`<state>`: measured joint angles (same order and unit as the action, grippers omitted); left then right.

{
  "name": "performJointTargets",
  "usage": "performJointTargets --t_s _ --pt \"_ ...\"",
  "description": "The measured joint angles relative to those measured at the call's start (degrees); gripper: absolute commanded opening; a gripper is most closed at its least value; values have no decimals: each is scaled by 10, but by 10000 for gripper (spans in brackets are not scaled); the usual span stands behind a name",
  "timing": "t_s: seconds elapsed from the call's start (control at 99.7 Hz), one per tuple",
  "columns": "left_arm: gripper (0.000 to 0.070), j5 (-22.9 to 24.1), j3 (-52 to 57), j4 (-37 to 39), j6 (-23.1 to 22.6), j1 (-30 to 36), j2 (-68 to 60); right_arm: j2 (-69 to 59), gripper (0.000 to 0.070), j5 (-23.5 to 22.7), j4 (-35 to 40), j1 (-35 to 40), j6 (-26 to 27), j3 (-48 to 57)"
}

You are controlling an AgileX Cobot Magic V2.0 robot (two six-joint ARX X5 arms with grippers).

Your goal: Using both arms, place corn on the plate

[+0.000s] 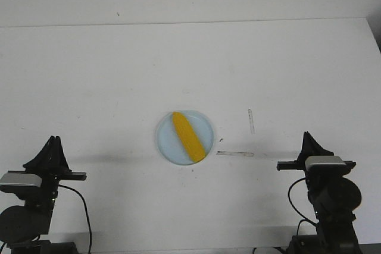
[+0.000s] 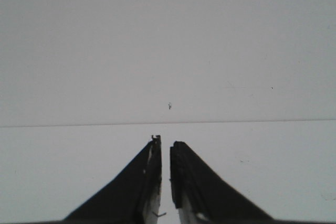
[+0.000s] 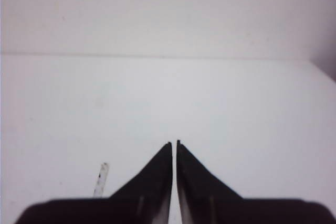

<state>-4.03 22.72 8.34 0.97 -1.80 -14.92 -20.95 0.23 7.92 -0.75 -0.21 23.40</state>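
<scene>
The yellow-orange corn (image 1: 189,137) lies diagonally on the pale blue plate (image 1: 168,144) at the middle of the white table in the front view. My left gripper (image 1: 53,140) sits at the near left, far from the plate. Its jaws are shut with only a thin slit and hold nothing (image 2: 165,141). My right gripper (image 1: 308,135) sits at the near right, also away from the plate. Its jaws are shut and empty (image 3: 174,142). Neither wrist view shows the corn or the plate.
Two strips of clear tape lie on the table right of the plate, one upright (image 1: 250,121) and one lengthwise (image 1: 234,153). One strip also shows in the right wrist view (image 3: 101,178). The table's far edge (image 1: 190,23) meets a white wall.
</scene>
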Motion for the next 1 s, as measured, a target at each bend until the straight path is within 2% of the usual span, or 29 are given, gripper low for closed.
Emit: performJointTargets --t_s 0.361,1.003 --pt "55 0 0 0 0 0 0 100 10 0 -1 0 0 0" --pt "55 0 0 0 0 0 0 103 11 0 -10 0 0 0"
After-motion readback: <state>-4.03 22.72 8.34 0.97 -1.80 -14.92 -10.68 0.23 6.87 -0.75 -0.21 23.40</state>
